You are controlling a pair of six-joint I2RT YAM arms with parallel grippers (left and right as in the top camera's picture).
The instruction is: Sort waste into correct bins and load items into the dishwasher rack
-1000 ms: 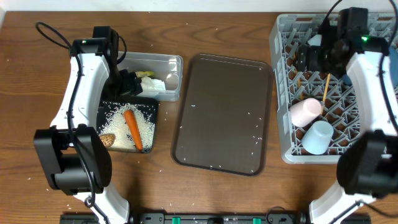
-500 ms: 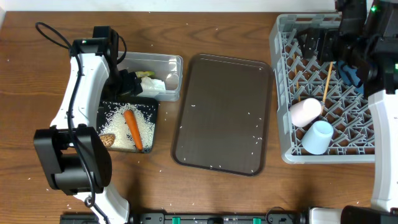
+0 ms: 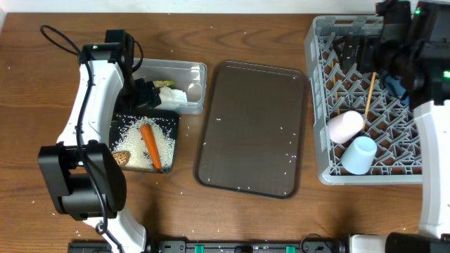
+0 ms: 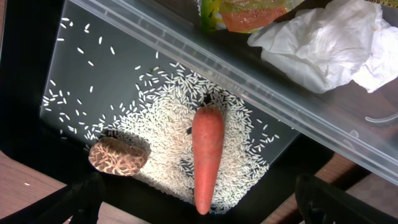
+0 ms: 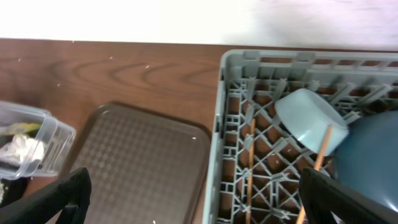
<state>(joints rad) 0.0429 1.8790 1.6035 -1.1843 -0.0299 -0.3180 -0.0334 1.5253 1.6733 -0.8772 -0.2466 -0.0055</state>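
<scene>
Hovering wide and empty, the left gripper [image 4: 204,200] hangs over the black tray [image 4: 112,43] of rice grains [image 4: 161,124], brown lump [image 4: 118,157] and carrot [image 4: 207,155]. Tissue [image 4: 323,43] and wrapper [image 4: 249,9] lie in the clear tub [image 3: 193,70] just beside. At right, the right gripper [image 5: 199,202], equally wide and empty, hangs above the dishwasher rack [image 3: 313,105] holding pink cup [image 3: 345,126], light-blue cup [image 3: 358,154], chopsticks [image 3: 368,95], small bowl [image 5: 305,121] and blue dish [image 5: 373,155]. Sorting looks finished; the left arm likely needs only lift clear of tub rim and the right, already high above the rack wall, only draw back, with open room over the central serving tray [image 3: 249,126].
</scene>
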